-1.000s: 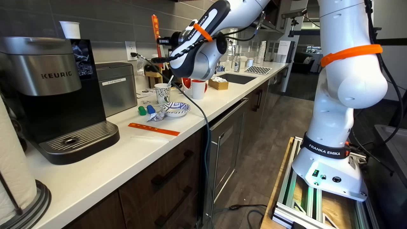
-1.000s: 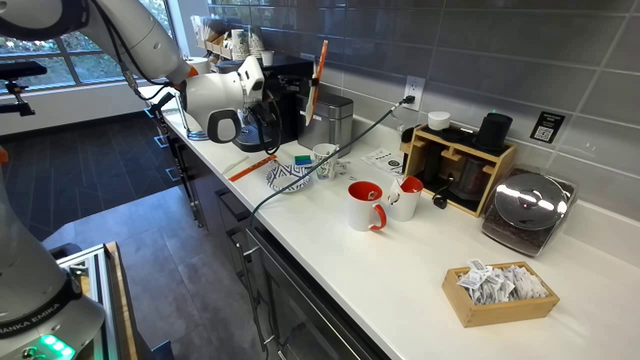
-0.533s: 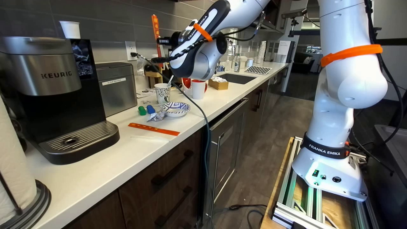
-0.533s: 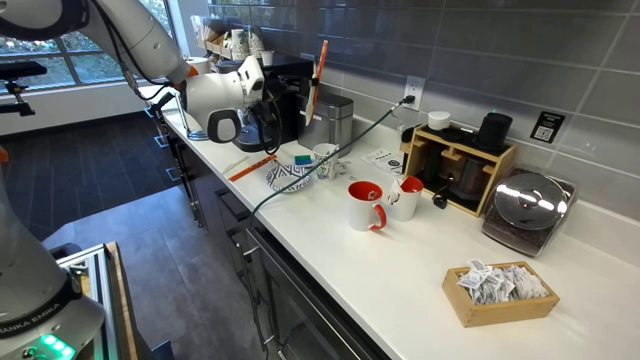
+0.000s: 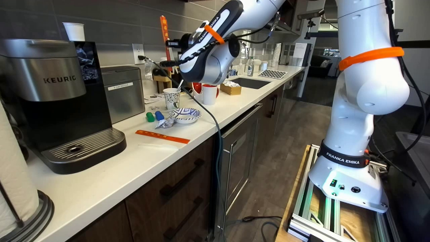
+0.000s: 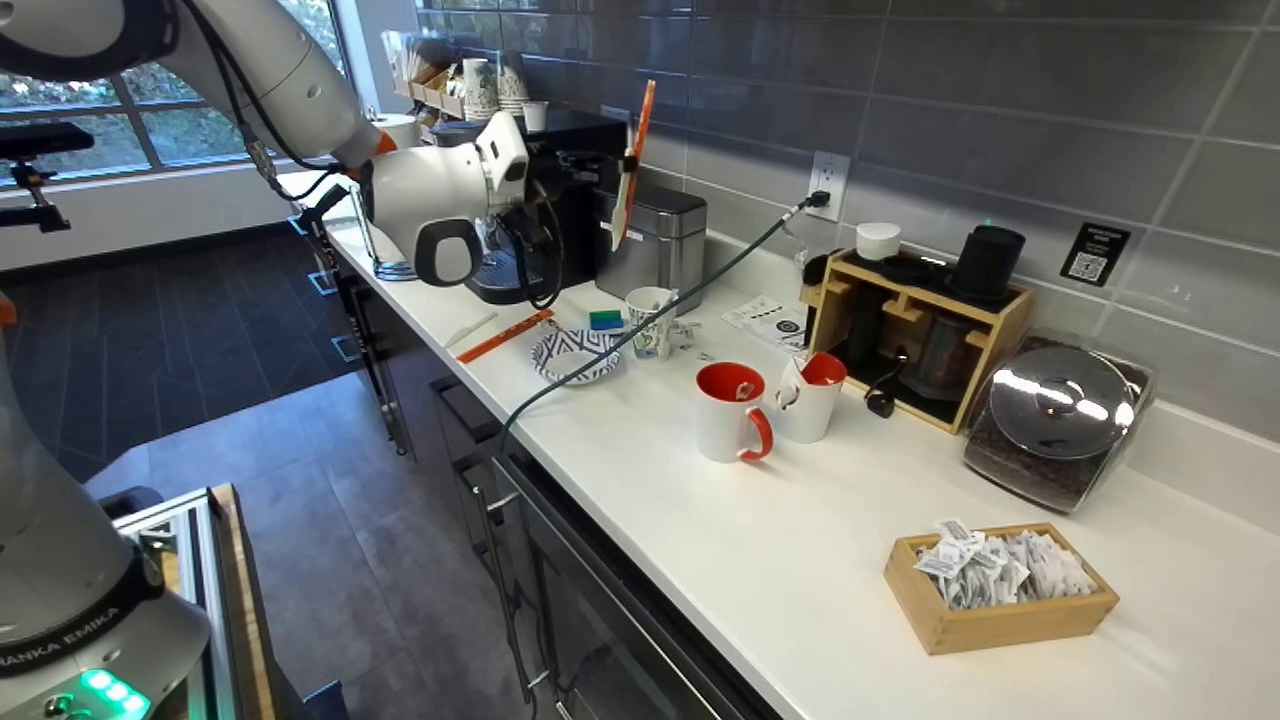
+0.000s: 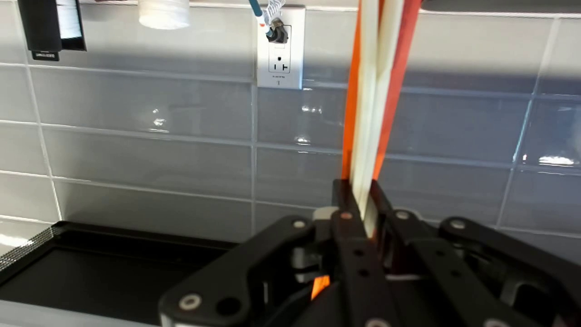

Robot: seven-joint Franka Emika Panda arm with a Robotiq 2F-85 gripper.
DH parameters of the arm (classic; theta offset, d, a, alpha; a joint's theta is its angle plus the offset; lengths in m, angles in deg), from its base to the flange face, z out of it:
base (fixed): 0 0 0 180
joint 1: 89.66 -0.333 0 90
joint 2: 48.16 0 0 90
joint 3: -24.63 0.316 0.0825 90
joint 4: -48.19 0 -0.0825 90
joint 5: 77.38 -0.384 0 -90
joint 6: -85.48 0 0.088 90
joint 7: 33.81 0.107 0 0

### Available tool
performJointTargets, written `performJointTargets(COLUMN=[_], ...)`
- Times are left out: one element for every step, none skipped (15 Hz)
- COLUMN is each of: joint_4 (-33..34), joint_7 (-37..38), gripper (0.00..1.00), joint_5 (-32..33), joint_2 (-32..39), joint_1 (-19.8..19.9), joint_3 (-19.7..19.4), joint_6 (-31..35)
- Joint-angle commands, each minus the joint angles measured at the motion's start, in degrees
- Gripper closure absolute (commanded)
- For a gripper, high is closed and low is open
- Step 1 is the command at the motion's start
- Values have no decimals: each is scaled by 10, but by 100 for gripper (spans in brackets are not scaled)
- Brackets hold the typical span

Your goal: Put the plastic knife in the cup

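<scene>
My gripper (image 6: 628, 164) is shut on a white, knife-shaped plastic utensil (image 6: 617, 215) together with an orange strip (image 6: 646, 110). Both are held nearly upright, high above the counter. In the wrist view the fingertips (image 7: 341, 190) pinch the white plastic knife (image 7: 370, 104), with orange (image 7: 352, 109) showing on both sides. No clear tumbler shows. A patterned paper cup (image 5: 172, 98) with a white utensil in it stands on the counter, lower than the gripper and apart from it. It also shows in an exterior view (image 6: 650, 325). The cup is not in the wrist view.
A second white knife (image 6: 470, 330) and orange strip (image 6: 505, 336) lie near the counter edge beside a patterned bowl (image 6: 575, 357). A cable (image 6: 690, 296) crosses in front of the cup. Two red-lined mugs (image 6: 728, 425) stand beyond. A coffee machine (image 5: 63, 127) and metal bin (image 5: 124, 95) stand close by.
</scene>
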Motion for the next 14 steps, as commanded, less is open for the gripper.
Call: performJointTargets(joint_4=[8, 13, 17, 17, 51, 75, 100, 119, 120, 105, 99, 83, 71, 63], joint_7=[-1, -10, -28, -44, -61, -81, -96, -109, -119, -134, -150, -165, -174, -173], gripper=[98, 98, 98, 98, 98, 98, 98, 98, 98, 98, 98, 98, 98, 98], joint_5=[-2, -11, -26, -39, -56, -73, -89, -105, -120, -130, -137, -142, -148, -155], joint_2=[13, 21, 28, 30, 21, 29, 35, 44, 53, 55, 56, 53, 55, 60], joint_1=[0, -3, -9, -13, -51, -75, -105, -132, -145, -151, -167, -181, -191, -200], joint_3=[-2, -4, -6, -6, -50, -76, -110, -142, -152, -153, -168, -179, -184, -191], joint_6=[21, 38, 62, 77, 39, 40, 38, 35, 49, 62, 58, 50, 48, 48])
